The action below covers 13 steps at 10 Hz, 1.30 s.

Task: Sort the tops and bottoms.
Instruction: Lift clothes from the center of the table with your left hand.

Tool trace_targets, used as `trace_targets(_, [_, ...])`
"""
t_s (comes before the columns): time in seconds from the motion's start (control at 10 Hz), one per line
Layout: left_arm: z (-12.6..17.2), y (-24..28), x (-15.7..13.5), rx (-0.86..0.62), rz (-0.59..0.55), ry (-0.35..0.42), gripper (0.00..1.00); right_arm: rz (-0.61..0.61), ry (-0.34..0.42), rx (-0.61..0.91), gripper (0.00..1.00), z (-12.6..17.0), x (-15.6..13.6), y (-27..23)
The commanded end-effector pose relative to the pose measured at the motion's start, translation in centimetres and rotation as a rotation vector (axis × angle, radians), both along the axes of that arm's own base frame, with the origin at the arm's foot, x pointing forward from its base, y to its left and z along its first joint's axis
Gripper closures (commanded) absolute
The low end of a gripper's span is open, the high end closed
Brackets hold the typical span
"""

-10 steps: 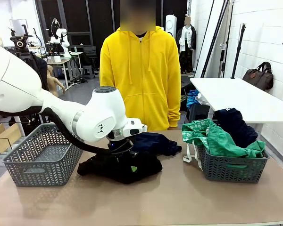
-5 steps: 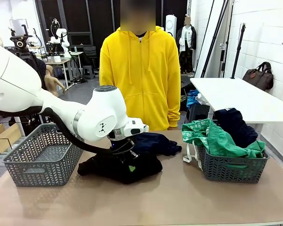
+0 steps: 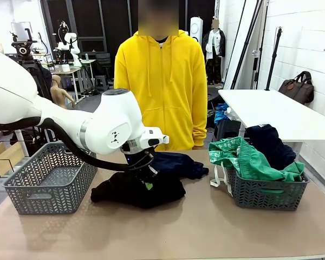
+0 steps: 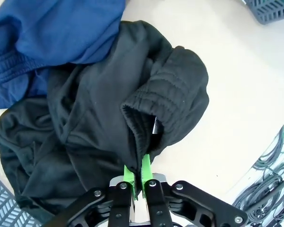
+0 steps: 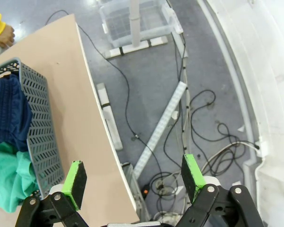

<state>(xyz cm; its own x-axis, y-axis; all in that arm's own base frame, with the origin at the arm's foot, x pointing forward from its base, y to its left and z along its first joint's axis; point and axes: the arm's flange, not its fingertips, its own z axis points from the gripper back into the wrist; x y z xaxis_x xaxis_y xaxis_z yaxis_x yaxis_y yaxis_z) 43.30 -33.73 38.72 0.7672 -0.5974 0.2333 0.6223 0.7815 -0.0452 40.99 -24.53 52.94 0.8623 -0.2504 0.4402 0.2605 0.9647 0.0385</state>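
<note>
Black garment (image 3: 135,190) pinched by left gripper (image 4: 136,176); right gripper (image 5: 132,172) spread.
Thin fold could be lost on lifting; navy garment (image 3: 179,162), touching at 1 o'clock, could be dragged along.

Left pincer (image 4: 137,171) pinched shut, right pincer (image 5: 134,172) spread wide

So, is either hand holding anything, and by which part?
The left hand is shut on the black garment, pinching a fold beside its ribbed hem. The right hand is open, empty.
</note>
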Motion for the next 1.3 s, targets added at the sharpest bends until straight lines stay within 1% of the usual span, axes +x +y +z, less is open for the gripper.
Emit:
trace_targets(0.0, [1.4,0.9,-0.3,-0.020,0.010,0.007,1.00,0.008,0.015,-0.016,0.00,-0.1,-0.2,0.0])
trace_targets(0.1, [2.7,0.8,-0.3,-0.009,-0.003,0.021,1.00,0.008,0.015,-0.016,0.00,-0.1,-0.2,0.0])
trace_targets(0.2, [4.8,0.5,-0.4,-0.003,-0.025,0.006,1.00,0.008,0.015,-0.016,0.00,-0.1,-0.2,0.0])
trace_targets(0.3, [7.8,0.4,0.6,-0.004,-0.015,-0.051,1.00,0.008,0.015,-0.016,0.00,-0.1,-0.2,0.0])
trace_targets(0.4, [11.7,0.1,1.4,-0.026,0.013,-0.098,1.00,0.008,0.015,-0.016,0.00,-0.1,-0.2,0.0])
trace_targets(0.5, [16.0,-0.7,1.9,-0.020,0.050,-0.173,1.00,0.008,0.015,-0.016,0.00,-0.1,-0.2,0.0])
trace_targets(0.6, [19.8,-1.7,2.1,-0.003,0.057,-0.309,1.00,0.008,0.015,-0.016,0.00,-0.1,-0.2,0.0])
trace_targets(0.8, [27.9,-4.4,1.9,-0.022,0.056,-0.361,1.00,0.008,0.015,-0.016,0.00,-0.1,-0.2,0.0])
trace_targets(0.9, [32.3,-5.9,1.3,-0.054,0.044,-0.397,1.00,0.008,0.015,-0.016,0.00,-0.1,-0.2,0.0])
trace_targets(1.0, [35.5,-7.2,0.5,-0.070,0.054,-0.435,1.00,0.008,0.015,-0.016,0.00,-0.1,-0.2,0.0])
trace_targets(1.2, [41.1,-9.5,-0.4,-0.069,0.111,-0.452,1.00,0.008,0.015,-0.016,0.00,-0.1,-0.2,0.0])
